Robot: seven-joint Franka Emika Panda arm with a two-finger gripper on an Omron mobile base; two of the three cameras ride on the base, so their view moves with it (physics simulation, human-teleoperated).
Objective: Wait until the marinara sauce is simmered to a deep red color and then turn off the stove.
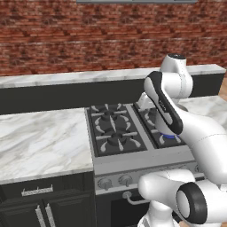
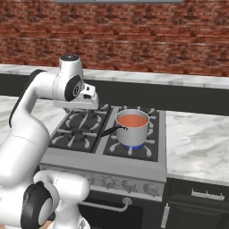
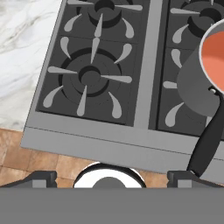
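While my claw (image 3: pixel 112 178) hangs spread apart above the stove (image 2: pixel 112 167), the marinara sauce (image 2: pixel 132 120) looks pale orange-red; turning a knob now risks underdone sauce.

Even, flat rendered light with no clear source leaves soft faint shadows on the stove (image 2: pixel 134 157), no glare, and coarse, slightly blurred textures on the brick wall (image 1: pixel 66 40).
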